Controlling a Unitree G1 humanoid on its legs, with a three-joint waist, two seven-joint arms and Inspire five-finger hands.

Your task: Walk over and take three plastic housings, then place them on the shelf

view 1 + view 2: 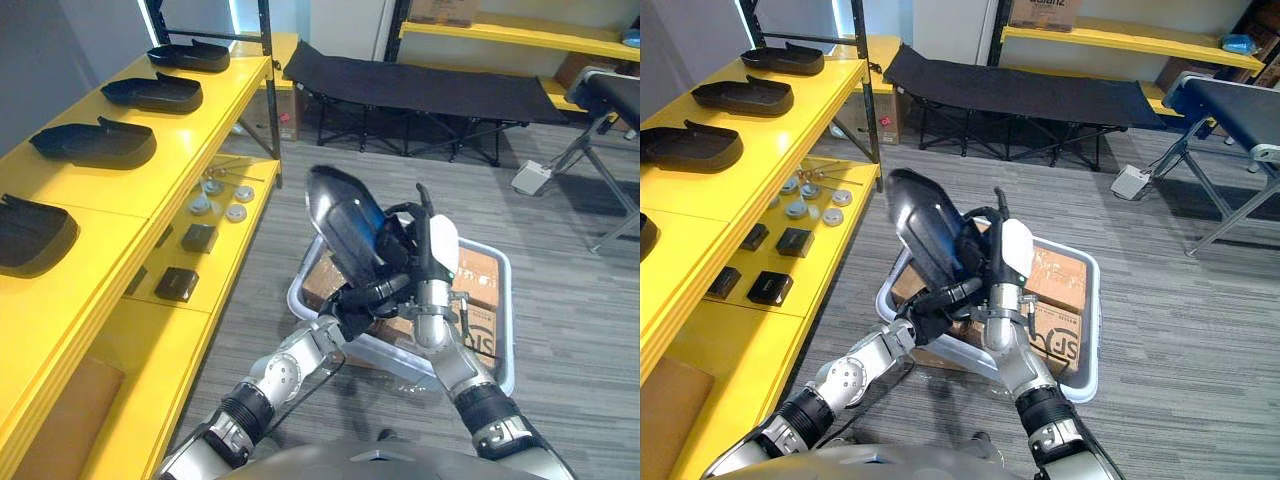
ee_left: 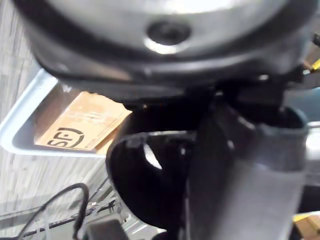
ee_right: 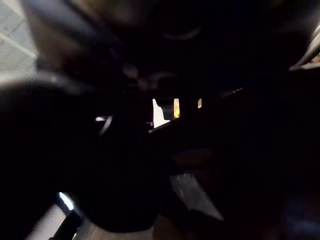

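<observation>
1. Fingers of left hand (image 1: 362, 300) spread open at the lower end of a glossy black plastic housing (image 1: 342, 208), forearm angled upward, housing upright above a white plastic bin (image 1: 507, 330).
2. Right hand (image 1: 432, 250) upright against the housing's side; grip can't be told.

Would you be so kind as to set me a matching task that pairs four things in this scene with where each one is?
Things:
1. housing
2. bin
3. cot
4. black boxes

Places:
A. lower yellow shelf
B. floor, far end of the room
C. between the left hand and right hand
D. floor, beneath the hands

Pairs: 1-C, 2-D, 3-B, 4-A
</observation>
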